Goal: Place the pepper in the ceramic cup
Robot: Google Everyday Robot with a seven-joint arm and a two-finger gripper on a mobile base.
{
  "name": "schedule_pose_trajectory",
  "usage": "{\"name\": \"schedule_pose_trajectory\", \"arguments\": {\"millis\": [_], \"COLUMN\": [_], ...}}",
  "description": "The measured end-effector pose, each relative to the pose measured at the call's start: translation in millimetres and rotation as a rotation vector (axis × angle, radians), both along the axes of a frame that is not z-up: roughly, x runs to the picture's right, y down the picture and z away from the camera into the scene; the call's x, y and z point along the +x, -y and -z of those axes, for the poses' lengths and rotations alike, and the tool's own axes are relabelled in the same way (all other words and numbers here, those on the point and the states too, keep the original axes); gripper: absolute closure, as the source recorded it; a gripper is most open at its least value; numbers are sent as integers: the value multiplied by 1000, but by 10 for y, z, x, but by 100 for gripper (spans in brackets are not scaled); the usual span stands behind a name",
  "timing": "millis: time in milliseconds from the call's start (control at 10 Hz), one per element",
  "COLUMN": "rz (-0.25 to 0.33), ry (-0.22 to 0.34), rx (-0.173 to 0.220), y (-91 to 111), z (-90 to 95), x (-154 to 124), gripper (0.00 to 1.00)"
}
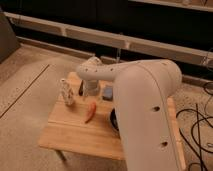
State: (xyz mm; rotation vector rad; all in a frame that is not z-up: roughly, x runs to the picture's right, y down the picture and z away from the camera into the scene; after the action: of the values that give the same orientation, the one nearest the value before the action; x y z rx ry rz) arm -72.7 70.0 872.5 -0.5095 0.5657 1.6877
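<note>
Gripper (pixel 88 90) low over wooden table's (pixel 70 136) far side, its state beyond telling; pepper (pixel 90 112) flat on tabletop nearby

- End effector (pixel 86 91) at the far side of the worktop (pixel 70 132), largely masked by its own wrist.
- The white arm (pixel 145 110) hides most of the black bowl (pixel 113 120) and the worktop's right side.
- The picture's bottom edge cuts the arm off.

Lab-type robot test area, indicated by speckled floor (pixel 30 90), loose cables (pixel 197 125), pale rails (pixel 75 32) on dark wall (pixel 60 10), small wooden table (pixel 75 132); gripper (pixel 89 91) positioned low at table's far edge.
</note>
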Motion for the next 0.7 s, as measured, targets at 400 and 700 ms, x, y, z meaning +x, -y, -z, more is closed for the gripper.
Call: {"name": "schedule_pose_trajectory", "arguments": {"millis": [400, 700], "rz": [-1, -20], "ry": [-4, 16], "rx": [-40, -63], "y": [-119, -191], "z": [-224, -305], "x": [21, -86], "gripper": [35, 35]}}
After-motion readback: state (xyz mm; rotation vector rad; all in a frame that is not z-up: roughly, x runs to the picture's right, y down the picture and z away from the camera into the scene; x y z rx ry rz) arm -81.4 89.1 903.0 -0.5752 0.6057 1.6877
